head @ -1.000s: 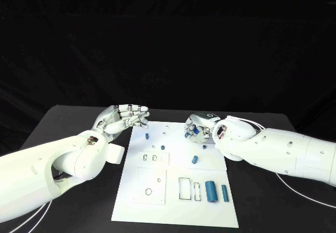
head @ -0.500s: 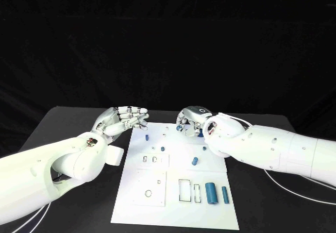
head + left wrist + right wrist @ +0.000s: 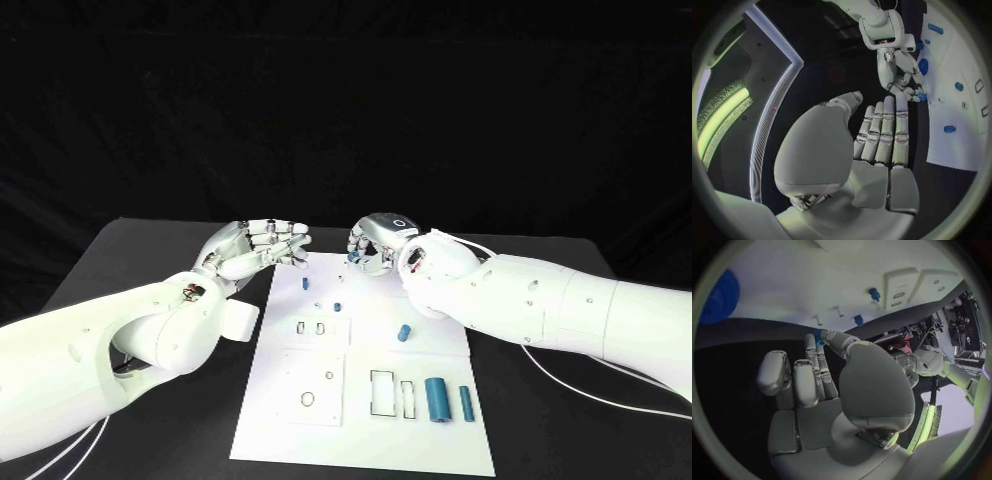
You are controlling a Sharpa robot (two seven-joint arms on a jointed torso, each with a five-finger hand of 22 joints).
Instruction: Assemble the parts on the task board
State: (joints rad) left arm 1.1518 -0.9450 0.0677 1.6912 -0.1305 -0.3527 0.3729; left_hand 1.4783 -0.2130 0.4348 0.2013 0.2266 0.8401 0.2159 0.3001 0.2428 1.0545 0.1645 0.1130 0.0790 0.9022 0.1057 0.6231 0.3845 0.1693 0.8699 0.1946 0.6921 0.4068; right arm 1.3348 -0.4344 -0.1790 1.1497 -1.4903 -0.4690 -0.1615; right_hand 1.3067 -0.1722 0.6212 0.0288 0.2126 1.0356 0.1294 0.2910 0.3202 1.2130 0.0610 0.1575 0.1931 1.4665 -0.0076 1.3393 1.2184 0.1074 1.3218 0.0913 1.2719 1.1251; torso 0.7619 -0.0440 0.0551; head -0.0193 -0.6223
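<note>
**Both robot hands at the far end of the board**

The task board [image 3: 361, 385] lies in the middle of the black desk [image 3: 144, 260]. The left robot hand [image 3: 267, 243] hovers at the board's far left corner, fingers held out nearly straight together and nothing visible in them. The right robot hand [image 3: 372, 243] hangs over the far edge of the board, just beside the left one — its fingertips pinch a small blue part [image 3: 922, 96], seen from the left wrist camera. Loose blue parts lie on the board: a small peg [image 3: 309, 284] near the far left, another [image 3: 336, 306] just nearer, an oblong piece [image 3: 404, 332] toward the middle, and two larger cylinders — a thick one [image 3: 434, 398] and a slimmer one [image 3: 466, 403] — side by side at the near right.
</note>
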